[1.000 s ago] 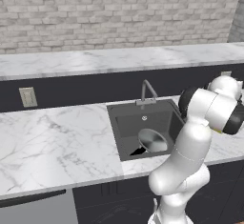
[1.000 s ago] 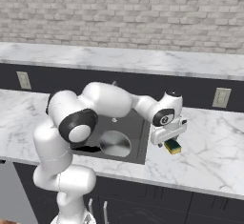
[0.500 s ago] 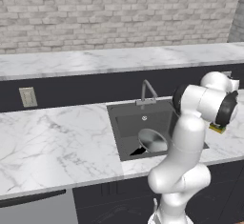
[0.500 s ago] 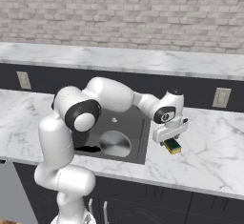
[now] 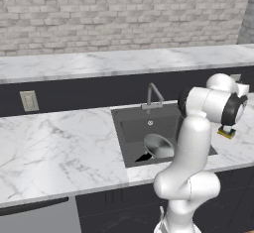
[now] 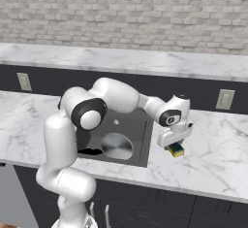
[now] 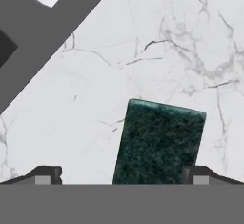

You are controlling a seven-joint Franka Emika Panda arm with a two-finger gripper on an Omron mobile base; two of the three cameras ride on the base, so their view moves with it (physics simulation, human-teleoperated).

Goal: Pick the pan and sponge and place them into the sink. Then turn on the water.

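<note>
The hand has been lowered slightly over the last second, beside the dark grey square recessed sink [image 6: 138, 161] and down toward the small rectangular sponge, yellow-bodied with a dark green scouring top [image 6: 176, 150], which lies where it lay before, on the white marble counter [image 6: 213, 164] just beside the sink's right edge. That puts the second pick in hand: the shallow round silver-grey metal pan [image 6: 116, 146] is already seen lying inside the basin, its thin black handle pointing toward the front left corner, so half of the placing looks done, while no stream is seen at the slim grey arched faucet [image 5: 154, 94]. The two-finger gripper [image 6: 173, 143] is held directly over the sponge, fingers spread to their widest and nothing gripped; in the hand view the left dark fingertip is seen well clear of the green top and the right-hand one overlapping its edge, the sponge [image 7: 159, 142] slightly skewed and off centre. The white arm is stretched rightward across the sink from its base, elbow high, wrist bent so the hand points down at the counter. A little more descent seems needed before closing.
</note>
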